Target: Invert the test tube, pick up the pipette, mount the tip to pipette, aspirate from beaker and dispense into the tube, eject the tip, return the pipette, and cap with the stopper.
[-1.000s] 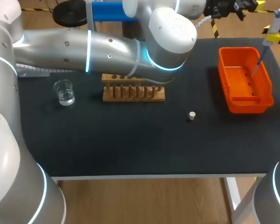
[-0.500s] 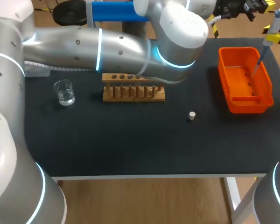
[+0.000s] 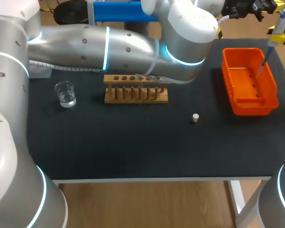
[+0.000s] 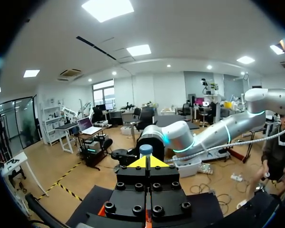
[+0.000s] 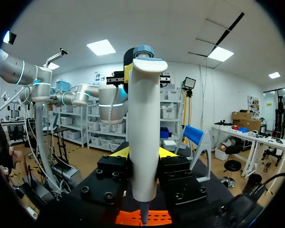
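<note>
Pinching pipette (image 5: 143, 142): right gripper (image 5: 142, 153) | left gripper (image 4: 146, 162) seemingly pressed together | left arm (image 3: 109, 47) overhangs rack (image 3: 136, 95)

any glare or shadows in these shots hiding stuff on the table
Head view: light falls evenly on the black table, so the beaker and stopper read plainly; glare sits only on the left arm's silver shell. Right wrist view: the pipette in the right hand is evenly lit, with no hot spots.

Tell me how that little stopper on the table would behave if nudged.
The stopper looks small, so probably light and easily shifted. It seems to stand on a flat end, so it may slide; tipped over, its round body would likely roll.
</note>
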You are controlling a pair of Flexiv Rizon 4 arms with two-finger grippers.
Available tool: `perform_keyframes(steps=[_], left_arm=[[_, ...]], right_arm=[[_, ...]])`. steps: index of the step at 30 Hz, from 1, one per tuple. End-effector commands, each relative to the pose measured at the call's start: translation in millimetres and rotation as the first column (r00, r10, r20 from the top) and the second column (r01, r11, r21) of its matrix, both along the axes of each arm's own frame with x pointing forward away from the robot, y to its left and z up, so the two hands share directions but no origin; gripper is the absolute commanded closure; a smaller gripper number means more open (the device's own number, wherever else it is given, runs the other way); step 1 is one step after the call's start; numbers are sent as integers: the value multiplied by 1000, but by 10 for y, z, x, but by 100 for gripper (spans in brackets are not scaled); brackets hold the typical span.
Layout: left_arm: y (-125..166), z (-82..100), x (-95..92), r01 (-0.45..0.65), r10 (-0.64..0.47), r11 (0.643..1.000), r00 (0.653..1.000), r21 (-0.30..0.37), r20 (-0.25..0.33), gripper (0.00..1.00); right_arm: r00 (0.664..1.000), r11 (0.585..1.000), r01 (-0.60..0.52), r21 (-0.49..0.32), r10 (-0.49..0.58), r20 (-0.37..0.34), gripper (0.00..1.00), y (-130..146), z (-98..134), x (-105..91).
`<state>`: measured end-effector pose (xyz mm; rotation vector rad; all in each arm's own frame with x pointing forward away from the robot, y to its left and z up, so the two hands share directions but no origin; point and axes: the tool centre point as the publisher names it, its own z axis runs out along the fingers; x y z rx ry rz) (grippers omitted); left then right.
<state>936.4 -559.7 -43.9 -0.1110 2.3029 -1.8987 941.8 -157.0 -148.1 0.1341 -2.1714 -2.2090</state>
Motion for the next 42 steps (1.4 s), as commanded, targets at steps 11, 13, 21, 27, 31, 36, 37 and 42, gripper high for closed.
perform_keyframes(steps=[11,13,21,27,31,36,37,42], left_arm=[[-126,-79,50,34,-32,990,999,-135,14,100],[-141,-88,48,37,-36,990,999,-136,12,100],[-161,-110,44,43,-43,990,999,-137,2,100],[-167,-128,43,44,-45,991,999,-129,-7,100],[-166,-152,57,43,-45,991,999,-124,-12,100],[-160,-174,63,43,-45,991,999,-124,-14,100],[-158,-179,63,42,-45,991,999,-123,-14,100],[-148,-216,61,39,-41,992,999,-116,-17,100]], right_arm=[[1000,1000,0,-3,0,0,100,-4,6,-5],[1000,1000,0,-3,0,0,100,-4,6,-5],[1000,1000,0,-3,0,0,100,-4,6,-5],[1000,1000,0,-3,0,0,100,-4,6,-5],[1000,1000,0,-3,0,0,100,-4,6,-5],[1000,1000,0,-3,0,0,100,-4,6,-5],[1000,1000,0,-3,0,0,100,-4,6,-5],[1000,1000,0,-3,0,0,100,-4,6,-5]])
